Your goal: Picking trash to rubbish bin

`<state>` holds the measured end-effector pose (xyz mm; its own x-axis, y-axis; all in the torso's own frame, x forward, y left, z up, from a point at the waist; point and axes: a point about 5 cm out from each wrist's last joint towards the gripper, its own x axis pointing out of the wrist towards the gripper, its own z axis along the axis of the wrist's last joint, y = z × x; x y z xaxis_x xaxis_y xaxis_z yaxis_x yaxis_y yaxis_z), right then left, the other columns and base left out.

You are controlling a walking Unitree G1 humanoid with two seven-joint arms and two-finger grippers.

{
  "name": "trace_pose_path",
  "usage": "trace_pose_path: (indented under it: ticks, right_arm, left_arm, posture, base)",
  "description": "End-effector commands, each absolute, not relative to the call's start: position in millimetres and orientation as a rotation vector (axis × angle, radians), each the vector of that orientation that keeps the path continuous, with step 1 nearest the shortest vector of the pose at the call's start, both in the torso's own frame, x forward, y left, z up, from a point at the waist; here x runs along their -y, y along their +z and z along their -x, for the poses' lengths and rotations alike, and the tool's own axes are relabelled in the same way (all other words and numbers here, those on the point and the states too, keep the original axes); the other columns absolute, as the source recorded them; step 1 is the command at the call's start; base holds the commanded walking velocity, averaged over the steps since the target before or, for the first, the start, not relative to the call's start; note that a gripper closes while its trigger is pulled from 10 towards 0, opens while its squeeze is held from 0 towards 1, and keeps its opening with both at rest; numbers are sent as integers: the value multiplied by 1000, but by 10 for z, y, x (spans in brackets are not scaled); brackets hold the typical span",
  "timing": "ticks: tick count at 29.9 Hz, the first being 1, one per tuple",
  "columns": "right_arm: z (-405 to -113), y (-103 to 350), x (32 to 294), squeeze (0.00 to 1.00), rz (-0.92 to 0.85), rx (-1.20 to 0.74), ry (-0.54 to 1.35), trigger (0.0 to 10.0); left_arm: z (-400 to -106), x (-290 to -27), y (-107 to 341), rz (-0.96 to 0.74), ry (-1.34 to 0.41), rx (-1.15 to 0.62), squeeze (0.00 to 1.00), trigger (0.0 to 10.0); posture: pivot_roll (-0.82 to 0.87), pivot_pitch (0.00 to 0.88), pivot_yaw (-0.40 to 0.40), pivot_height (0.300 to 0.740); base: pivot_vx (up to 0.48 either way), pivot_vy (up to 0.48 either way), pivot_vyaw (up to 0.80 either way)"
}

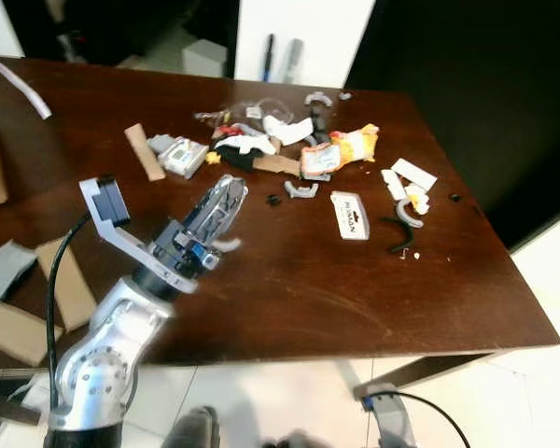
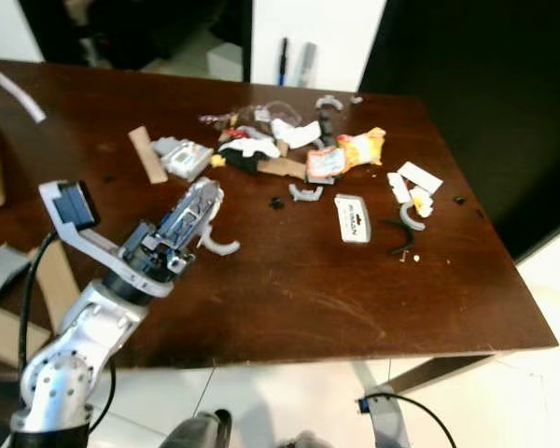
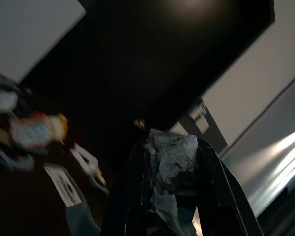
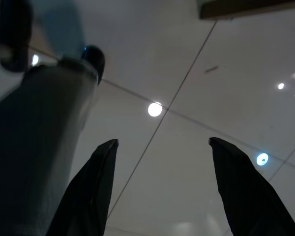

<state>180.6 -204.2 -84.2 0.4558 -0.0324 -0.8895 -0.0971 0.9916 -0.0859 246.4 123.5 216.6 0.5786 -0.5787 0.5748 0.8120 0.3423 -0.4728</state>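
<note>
On the left, cardboard pieces (image 1: 37, 289) lay at the near edge of the dark wooden table (image 1: 289, 289). Just right of them the left end effector (image 1: 226, 198) was raised over the table, its two black fingers (image 3: 132, 187) closed around a crumpled grey-white scrap of trash (image 3: 174, 162), held clear of the surface. A curved grey plastic piece (image 2: 219, 245) lay on the table near its tip. Farther back, toward the middle, a heap of litter (image 1: 271, 145) was spread out: a cardboard strip (image 1: 144, 151), a small white box (image 1: 183, 156), and an orange and yellow snack wrapper (image 1: 341, 149). Right of that lay a white label card (image 1: 350, 215) and a few white scraps (image 1: 406, 182). The right end effector (image 4: 162, 187) hung low above the pale tiled floor (image 4: 187, 73), fingers spread wide apart and holding nothing.
</note>
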Motion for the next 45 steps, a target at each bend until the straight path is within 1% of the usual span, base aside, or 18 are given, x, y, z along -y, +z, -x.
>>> trace_pose_path:
  ticks: [1,5,11,18,21,24,34,37,45]
  right_arm:
    - [-1674,-902,2053,0,131,-1148,36,10000]
    - [-1698,-896,2025,0,125,-1144,37,10000]
    - [-1693,-901,2011,0,116,-1146,33,10000]
    - [-1608,-931,2047,0,121,-1165,19,10000]
    - [-1567,-940,2093,0,129,-1179,10,10000]
    - [-1561,-941,2100,0,125,-1180,5,10000]
    - [-1542,-932,2192,0,148,-1179,-51,10000]
    - [-1545,-926,2218,0,159,-1177,-68,10000]
    - [-1574,-903,2271,0,150,-1156,-116,10000]
  left_arm:
    - [-2425,-1138,2161,784,-952,307,0,10000]
    - [-2423,-1047,2103,765,-973,264,0,10000]
    - [-2435,-1015,2078,766,-984,249,0,10000]
    - [-2460,-938,2017,739,-1005,209,0,10000]
    - [-2579,-889,1867,691,-935,131,0,10000]
    - [-2615,-873,1817,690,-918,104,0,10000]
    - [-2603,-741,1824,616,-997,106,0,10000]
    - [-2609,-742,1810,579,-1002,111,0,10000]
    - [-2631,-773,1813,551,-1006,129,0,10000]
  posture:
    - [305,124,-121,740]
    - [301,118,-116,740]
    - [292,116,-111,740]
    - [269,117,-103,740]
    - [269,117,-103,740]
    - [269,117,-103,740]
    - [233,119,-96,740]
    - [228,118,-96,740]
    - [219,116,-93,740]
  base:
    - [-405,0,0]
    - [-408,0,0]
    - [-411,0,0]
    - [-392,0,-64]
    - [-182,0,-800]
    - [0,0,-800]
    - [0,0,-800]
    - [0,0,-800]
    - [0,0,-800]
